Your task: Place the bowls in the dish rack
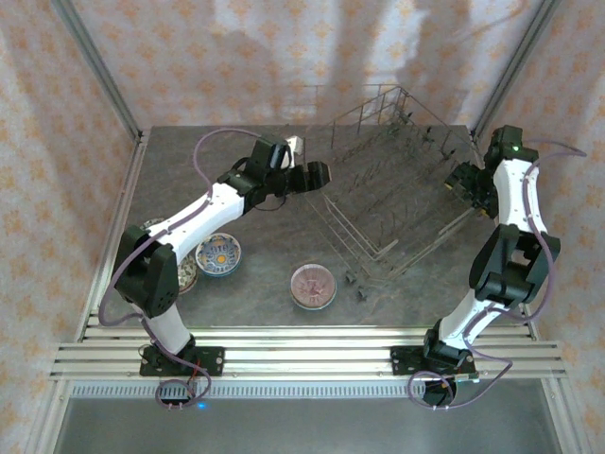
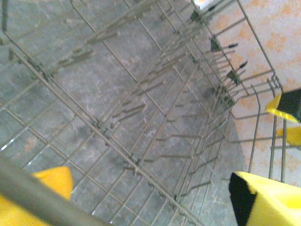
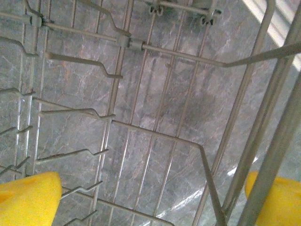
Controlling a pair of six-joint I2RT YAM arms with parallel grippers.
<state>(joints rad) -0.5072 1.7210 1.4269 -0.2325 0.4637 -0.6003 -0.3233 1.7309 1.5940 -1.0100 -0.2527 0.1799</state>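
Top external view: the wire dish rack (image 1: 397, 180) sits at the back right of the grey worktop (image 1: 265, 312). The pink bowl (image 1: 313, 287) and the blue-white bowl (image 1: 218, 255) sit on the worktop in front of it. A speckled bowl (image 1: 186, 274) peeks out from under the left arm. The left gripper (image 1: 317, 175) hangs at the rack's left edge, fingers spread. The right gripper (image 1: 460, 184) is at the rack's right side, spread wide too, with rack wires between its fingers

I see the dish rack (image 1: 397, 189) as bare grey wire on a dark grey marbled table (image 1: 274, 246). In front of the rack is a pink patterned bowl (image 1: 313, 287), and further left a blue-and-white bowl (image 1: 218, 255) with an orange centre. Behind the rack, the wall (image 1: 236, 66) is pale with orange floral print.
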